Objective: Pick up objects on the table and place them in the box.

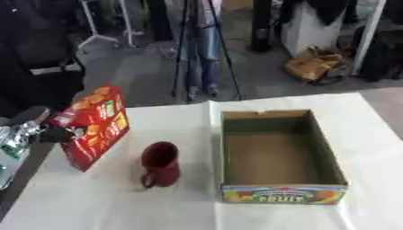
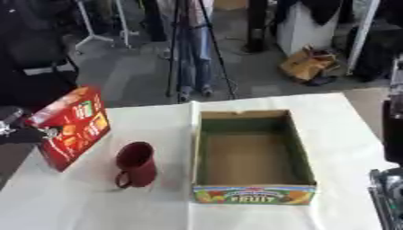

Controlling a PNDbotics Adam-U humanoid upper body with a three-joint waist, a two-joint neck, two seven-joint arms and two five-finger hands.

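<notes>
The left hand (image 1: 55,133) is gripping the red snack box (image 1: 96,126) at the worktop's (image 1: 118,206) left edge, its fingers indistinct.

A white cloth, matt and slightly creased, covers the surface (image 1: 118,206). An open box (image 1: 281,155) of matt brown cardboard carries a glossy printed fruit label. A dark red mug (image 1: 160,164) looks smooth and glazed. A red printed carton (image 1: 94,126) appears glossy.
</notes>
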